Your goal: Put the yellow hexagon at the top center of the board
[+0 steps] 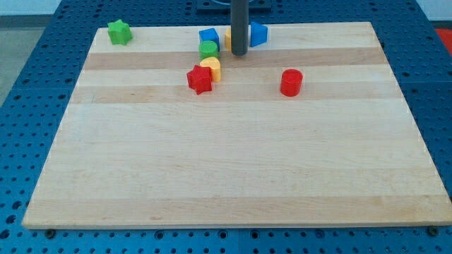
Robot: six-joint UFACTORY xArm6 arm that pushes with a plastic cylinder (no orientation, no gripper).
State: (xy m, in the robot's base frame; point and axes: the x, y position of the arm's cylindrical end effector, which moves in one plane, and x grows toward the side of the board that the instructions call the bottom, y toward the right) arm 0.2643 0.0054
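The yellow hexagon (pixel 228 39) shows only as a thin yellow sliver at the view's top centre, mostly hidden behind my rod. It sits between a blue block (pixel 209 37) on its left and another blue block (pixel 258 34) on its right. My tip (pixel 239 53) rests on the board just below and to the right of the hexagon's visible edge. I cannot tell whether the tip touches it.
A green round block (pixel 208 49), a second yellow rounded block (pixel 212 68) and a red star (pixel 200 79) cluster just left and below my tip. A red cylinder (pixel 291 82) stands to the right. A green star (pixel 119 32) lies at the top left corner.
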